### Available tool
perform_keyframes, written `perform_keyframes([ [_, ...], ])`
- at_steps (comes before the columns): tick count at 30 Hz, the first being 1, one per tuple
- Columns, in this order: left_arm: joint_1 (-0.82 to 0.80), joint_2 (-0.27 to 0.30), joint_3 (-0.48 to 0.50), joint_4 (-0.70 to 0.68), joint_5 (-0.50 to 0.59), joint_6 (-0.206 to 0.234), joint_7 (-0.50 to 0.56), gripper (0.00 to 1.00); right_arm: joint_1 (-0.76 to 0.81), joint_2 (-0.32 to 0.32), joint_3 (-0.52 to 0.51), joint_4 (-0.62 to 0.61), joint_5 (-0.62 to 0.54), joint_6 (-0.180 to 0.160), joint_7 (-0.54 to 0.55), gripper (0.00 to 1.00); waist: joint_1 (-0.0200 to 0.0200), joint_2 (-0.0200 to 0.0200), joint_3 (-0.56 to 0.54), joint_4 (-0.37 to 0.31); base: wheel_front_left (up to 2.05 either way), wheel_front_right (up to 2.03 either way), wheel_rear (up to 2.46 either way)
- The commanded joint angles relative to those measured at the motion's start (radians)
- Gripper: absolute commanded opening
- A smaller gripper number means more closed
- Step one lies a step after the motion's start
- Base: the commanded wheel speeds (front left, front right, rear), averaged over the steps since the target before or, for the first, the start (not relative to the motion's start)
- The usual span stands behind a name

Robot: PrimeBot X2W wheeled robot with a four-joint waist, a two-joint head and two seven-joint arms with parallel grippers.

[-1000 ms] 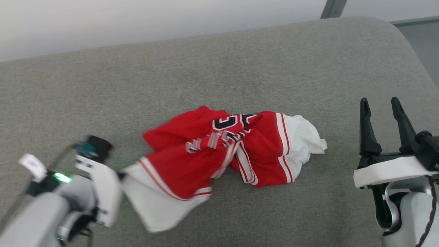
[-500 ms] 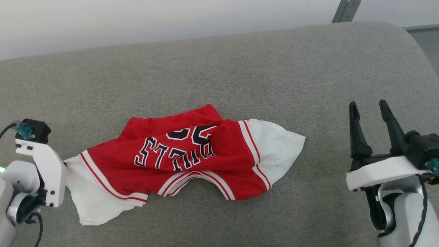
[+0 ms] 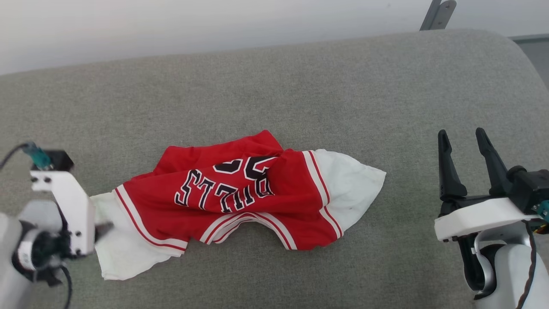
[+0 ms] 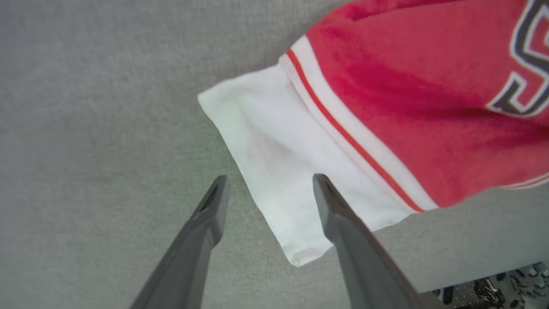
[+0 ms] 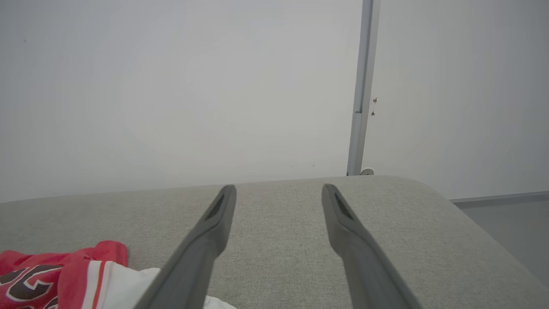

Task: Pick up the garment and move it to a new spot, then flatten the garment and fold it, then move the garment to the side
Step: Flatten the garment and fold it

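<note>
Head view: garment [image 3: 240, 193] is seen crumpled on grey cushion [image 3: 300, 86], lettering up. Left gripper [image 3: 102, 226] is blurred at the white sleeve's left end. Right gripper [image 3: 462, 141] is held spread, well apart to the garment's right. Left wrist view: fingers are parted with nothing clamped, and the white sleeve lies on the cushion between and beyond the tips. Right wrist view: jaws are parted and empty, with the garment at lower left.

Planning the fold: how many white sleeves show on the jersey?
2: one sleeve at the garment's left end, before the left gripper; the other at its right end.
</note>
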Motion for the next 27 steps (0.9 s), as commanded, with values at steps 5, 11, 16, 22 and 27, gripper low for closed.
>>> perform_keyframes([
  [5, 0.088, 0.002, 0.001, -0.042, -0.034, 0.095, 0.072, 1.00, -0.009, 0.000, 0.013, -0.021, 0.007, -0.001, 0.011, 1.00, 0.0000, 0.0000, 0.033, -0.017, 0.00, 0.00, 0.00],
  [11, 0.142, -0.013, 0.018, -0.043, -0.049, 0.118, 0.034, 1.00, -0.012, 0.000, 0.013, -0.039, 0.010, -0.001, 0.018, 1.00, 0.0000, 0.0000, 0.058, -0.035, 0.00, 0.00, 0.00],
  [16, 0.154, -0.029, 0.017, 0.017, -0.043, 0.108, -0.009, 1.00, -0.010, 0.000, 0.032, -0.042, 0.009, -0.001, 0.047, 1.00, 0.0000, 0.0000, 0.066, -0.037, 0.00, 0.00, 0.00],
  [22, 0.132, -0.083, 0.000, 0.090, -0.071, 0.055, -0.019, 0.00, -0.004, -0.030, 0.102, -0.027, 0.045, -0.001, 0.158, 1.00, 0.0000, 0.0000, 0.077, -0.026, 0.00, 0.00, 0.00],
  [27, 0.090, -0.089, -0.009, 0.095, -0.055, 0.035, -0.030, 0.00, -0.022, -0.077, 0.167, 0.007, 0.126, -0.001, 0.317, 1.00, 0.0000, 0.0000, 0.090, -0.004, 0.00, 0.00, 0.00],
])
